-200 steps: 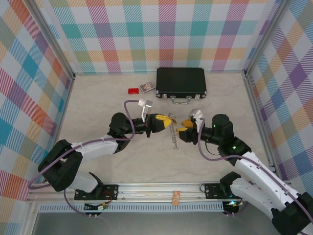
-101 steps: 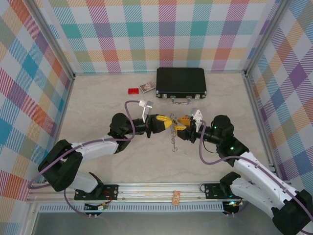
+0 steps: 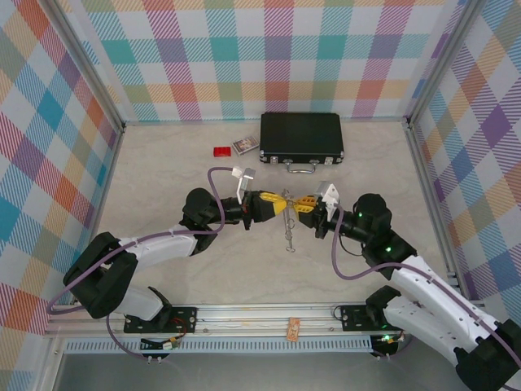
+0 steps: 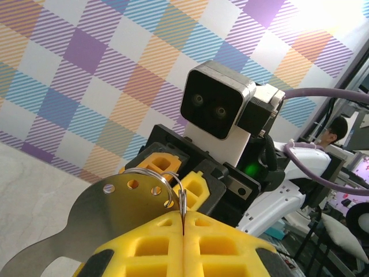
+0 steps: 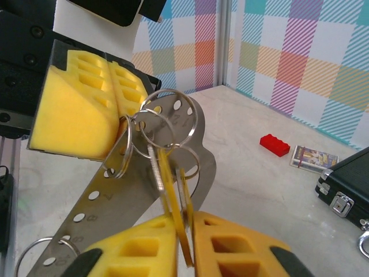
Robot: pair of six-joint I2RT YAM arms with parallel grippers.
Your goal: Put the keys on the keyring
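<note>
My left gripper [image 3: 271, 203] is shut on the keyring [image 4: 182, 199], a thin silver wire ring pinched edge-on between its yellow pads [image 4: 144, 248]. Several linked rings [image 5: 166, 122] hang from it, along with a flat steel plate [image 5: 112, 199] punched with holes. My right gripper [image 3: 308, 204] faces it closely and is shut on the keys [image 5: 180, 222], thin yellow-headed blades standing between its pads. The keys' upper ends reach into the linked rings. The left gripper's pads [image 5: 78, 109] show in the right wrist view. The plate [image 3: 288, 232] dangles between both grippers.
A black case [image 3: 301, 136] with a silver handle [image 3: 299, 168] lies at the back of the table. A small red block [image 3: 221, 151] and a little card box [image 3: 245, 145] sit to its left. Checked walls enclose the table on three sides.
The right gripper rose and moved left, closing on the left gripper, then eased back slightly. The left gripper held still with the ring and hanging plate.
</note>
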